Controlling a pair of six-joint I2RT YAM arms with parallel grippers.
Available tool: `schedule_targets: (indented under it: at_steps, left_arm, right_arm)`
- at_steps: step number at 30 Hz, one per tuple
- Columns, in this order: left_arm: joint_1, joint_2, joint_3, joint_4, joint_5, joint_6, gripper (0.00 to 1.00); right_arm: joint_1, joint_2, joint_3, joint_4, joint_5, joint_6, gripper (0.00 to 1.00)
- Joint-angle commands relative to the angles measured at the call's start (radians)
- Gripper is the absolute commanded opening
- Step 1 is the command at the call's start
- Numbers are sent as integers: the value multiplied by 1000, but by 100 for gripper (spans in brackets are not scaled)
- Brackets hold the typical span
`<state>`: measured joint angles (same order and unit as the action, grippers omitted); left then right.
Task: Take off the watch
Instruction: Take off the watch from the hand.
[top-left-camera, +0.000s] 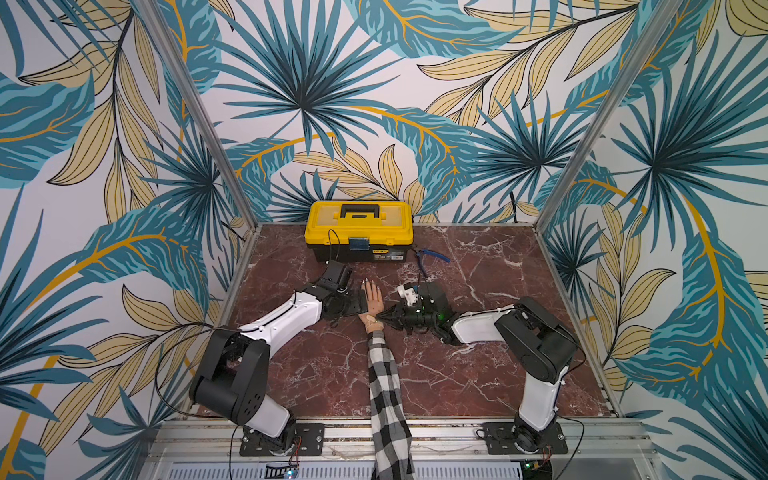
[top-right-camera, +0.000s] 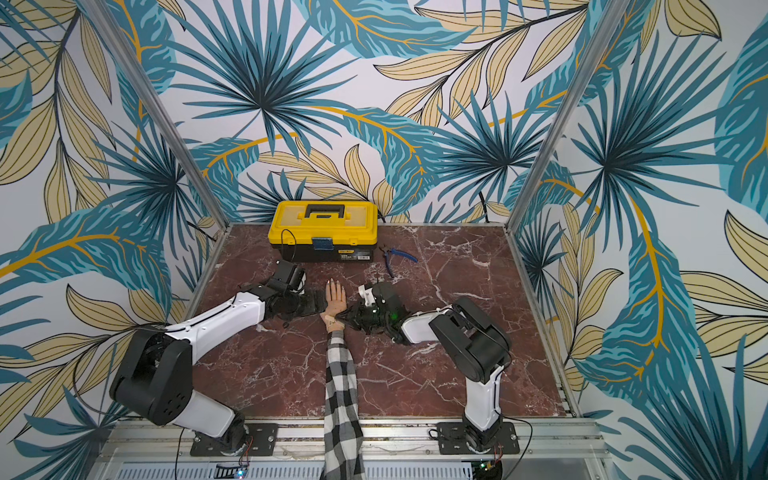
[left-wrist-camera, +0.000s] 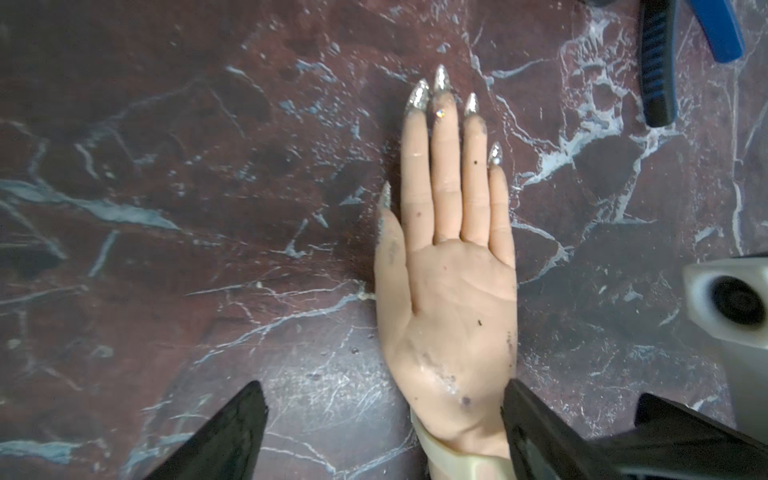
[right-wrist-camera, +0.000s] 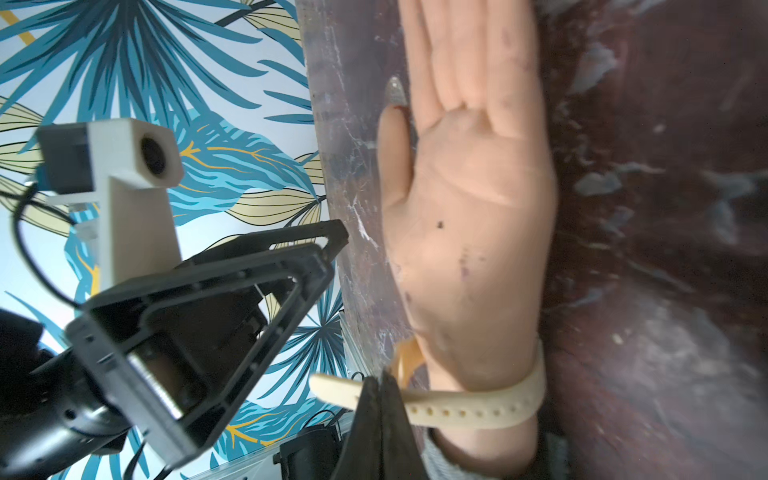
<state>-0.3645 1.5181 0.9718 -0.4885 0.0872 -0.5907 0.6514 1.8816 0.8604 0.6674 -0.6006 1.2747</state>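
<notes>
The watch (right-wrist-camera: 478, 409) sits on the wrist of the dummy hand (left-wrist-camera: 453, 299): cream rubbery strap, matte, w/ a row of small round holes, wrapped round the wrist just past the cuff of the plaid sleeve (top-left-camera: 384, 374); face hidden from here. The right claw (right-wrist-camera: 380, 390) is pinched together on the strap's loose tail, thumb side, w/ the tail's rounded end poking out past the black tips. The left claw (left-wrist-camera: 378, 432) stands apart, holding nothing, w/ one black wedge-shaped finger each side of the heel of the palm. The hand is smooth peach plastic, palm up, flat on the table, grey smudges, long pointed glittery nails. The table (top-left-camera: 478, 374) is glossy dark-red marble-look w/ white veins. At the back: yellow plastic toolbox (top-left-camera: 359, 228) w/ black handle, blue-handled pliers (top-left-camera: 432, 255) just beside it. Walls (top-left-camera: 291, 104) in teal & tan palm-leaf print.
</notes>
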Motion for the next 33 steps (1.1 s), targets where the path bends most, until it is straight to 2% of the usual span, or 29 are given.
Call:
schedule_targets:
  at_steps: [1,15,22,33]
  left_arm:
    - [31,-45,-17,1,-26,19,91]
    - [121,-120,-67,1,-41,47,94]
    - [147,-140,-81,1,-44,54,99]
    - [159,-188,-91,0,-58,55,99]
  right_arm:
    - [8,-42,39,-25,-24,-7,0]
    - [12,-62,167,-81,-41,0,0]
    - [7,-125,297,-211,-30,-53,0]
    - [-98,-142,471,-324,-25,-88,0]
